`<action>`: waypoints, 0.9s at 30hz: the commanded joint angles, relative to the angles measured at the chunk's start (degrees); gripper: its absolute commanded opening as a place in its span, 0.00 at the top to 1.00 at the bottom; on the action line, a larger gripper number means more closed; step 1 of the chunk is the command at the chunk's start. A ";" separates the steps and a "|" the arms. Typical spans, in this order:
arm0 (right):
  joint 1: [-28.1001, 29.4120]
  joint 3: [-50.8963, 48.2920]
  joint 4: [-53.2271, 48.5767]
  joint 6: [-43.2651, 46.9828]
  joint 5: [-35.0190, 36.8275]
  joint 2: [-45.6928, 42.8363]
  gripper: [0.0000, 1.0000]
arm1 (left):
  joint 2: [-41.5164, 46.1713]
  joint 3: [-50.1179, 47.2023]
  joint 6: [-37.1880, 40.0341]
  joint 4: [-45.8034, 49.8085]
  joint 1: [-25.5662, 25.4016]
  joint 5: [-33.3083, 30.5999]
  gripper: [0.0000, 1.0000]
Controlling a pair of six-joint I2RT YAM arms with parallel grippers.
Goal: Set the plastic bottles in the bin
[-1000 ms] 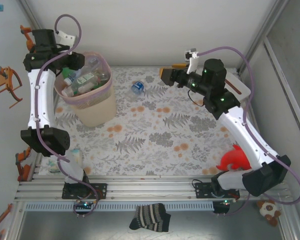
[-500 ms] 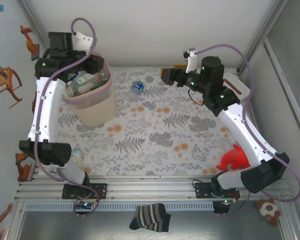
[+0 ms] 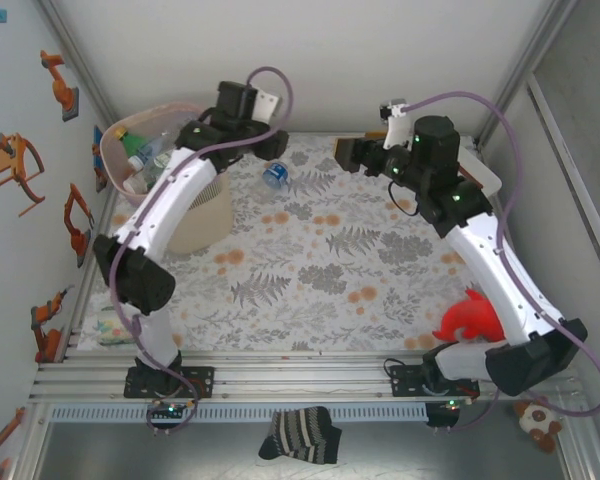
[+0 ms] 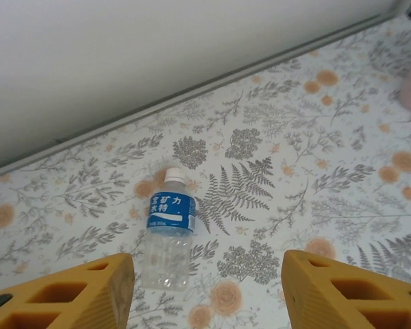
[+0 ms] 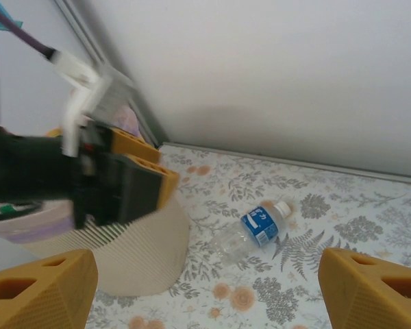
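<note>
L arm point(image 3: 165, 205) left bin point(image 3: 198, 222); 1 bottle point(image 3: 273, 175) loose.

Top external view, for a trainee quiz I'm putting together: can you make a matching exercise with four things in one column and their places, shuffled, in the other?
Things:
1. lone bottle
2. bin
3. red toy
4. striped sock

Places:
a. off the table, below the front rail
b. far-left corner of the table
c. lying on the table near the back wall
d. near-right edge, by the right arm's base

Pairs: 1-c, 2-b, 3-d, 4-a
</note>
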State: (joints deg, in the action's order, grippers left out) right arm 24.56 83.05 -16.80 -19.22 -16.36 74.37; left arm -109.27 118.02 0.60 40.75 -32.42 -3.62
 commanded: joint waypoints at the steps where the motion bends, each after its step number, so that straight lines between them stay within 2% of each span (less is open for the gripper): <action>1: -0.43 -0.78 -1.36 1.94 2.58 -3.10 0.17 | -5.55 3.63 0.93 -1.84 -1.94 -6.96 0.41; 9: -1.41 -2.98 -4.73 3.40 6.04 -6.91 0.16 | -20.15 10.90 3.00 -0.66 -2.43 -12.73 0.37; 13: -1.79 -3.98 -5.83 3.23 6.60 -8.09 0.16 | -27.05 16.59 3.81 2.30 -0.96 -13.02 0.30; 19: -1.97 -4.65 -6.13 2.79 6.78 -8.80 0.16 | -32.01 21.75 3.92 3.97 1.70 -13.17 0.19; 27: -1.97 -4.46 -5.88 2.28 6.18 -8.45 0.16 | -35.83 24.43 4.11 5.98 4.20 -11.44 0.13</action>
State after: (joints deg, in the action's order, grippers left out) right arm 22.94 78.72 -23.33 -16.88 -10.81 66.72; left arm -143.22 140.99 3.88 44.53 -28.36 -15.57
